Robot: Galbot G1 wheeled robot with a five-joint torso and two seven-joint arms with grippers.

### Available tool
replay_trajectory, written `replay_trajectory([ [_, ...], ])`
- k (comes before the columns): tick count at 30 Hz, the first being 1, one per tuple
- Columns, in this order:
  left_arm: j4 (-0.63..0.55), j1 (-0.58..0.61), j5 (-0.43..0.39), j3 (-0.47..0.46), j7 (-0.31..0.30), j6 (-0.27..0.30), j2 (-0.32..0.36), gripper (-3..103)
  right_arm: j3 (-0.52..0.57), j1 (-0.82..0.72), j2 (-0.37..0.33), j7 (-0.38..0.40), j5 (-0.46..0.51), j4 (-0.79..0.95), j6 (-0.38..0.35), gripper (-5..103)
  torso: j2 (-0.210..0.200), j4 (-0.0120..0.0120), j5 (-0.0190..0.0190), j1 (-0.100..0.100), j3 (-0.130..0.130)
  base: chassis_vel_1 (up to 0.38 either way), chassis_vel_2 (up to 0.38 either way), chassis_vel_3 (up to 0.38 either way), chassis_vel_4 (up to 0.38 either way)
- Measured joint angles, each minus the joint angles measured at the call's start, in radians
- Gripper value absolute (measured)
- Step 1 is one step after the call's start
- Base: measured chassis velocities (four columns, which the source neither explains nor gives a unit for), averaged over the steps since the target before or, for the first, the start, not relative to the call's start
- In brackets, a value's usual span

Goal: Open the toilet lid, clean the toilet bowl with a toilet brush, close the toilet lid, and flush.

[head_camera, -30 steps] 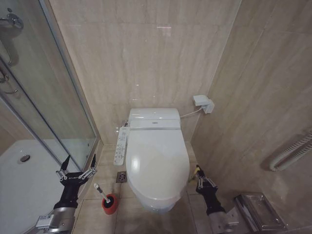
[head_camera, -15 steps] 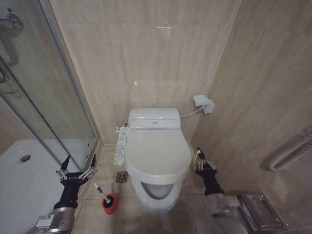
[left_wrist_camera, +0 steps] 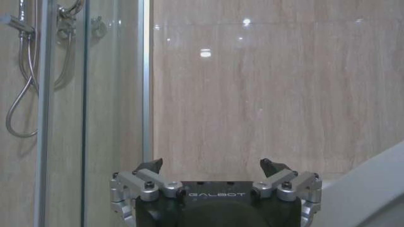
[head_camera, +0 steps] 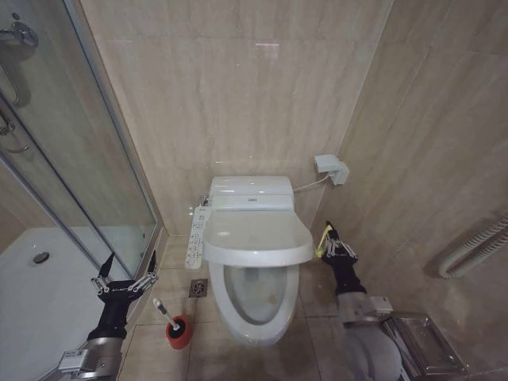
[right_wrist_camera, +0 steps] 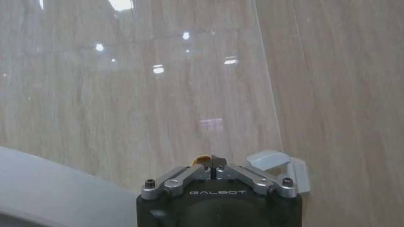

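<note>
The step in hand looked to be raising the toilet lid [head_camera: 255,240], and the right gripper [head_camera: 327,248] had its fingers pinched shut on the yellow-green strap [head_camera: 321,240] at the lid's right edge, just right of centre in the head view. In the right wrist view the fingertips met with a scrap of yellow strap [right_wrist_camera: 202,157] between them. The lid sat part-way up, tilted, its front edge lifted clear so that the toilet bowl [head_camera: 258,295] lay open below it at lower centre.

To do this well, the pull should probably follow the hinge's arc, up and back toward the tank, rather than straight up (a strap can slip from a thin pinch if tugged sideways), and the lid should be eased against the tank, not dropped.

The left gripper [head_camera: 125,274] waited at lower left with fingers spread wide, holding nothing. The toilet brush [head_camera: 165,313] stood in its red holder [head_camera: 178,332] on the floor, just right of that gripper and left of the bowl.
</note>
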Motion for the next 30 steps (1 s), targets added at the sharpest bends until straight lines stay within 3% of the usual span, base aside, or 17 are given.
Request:
replay_trajectory([
  [30,0.000,0.000,0.000,0.000,0.000,0.000,0.000,100,-0.038,0.227,0.060,0.012,-0.012,-0.144,-0.008,1,0.000,-0.0002,0.0000,0.000,0.000,0.000,0.000,0.000,0.000],
])
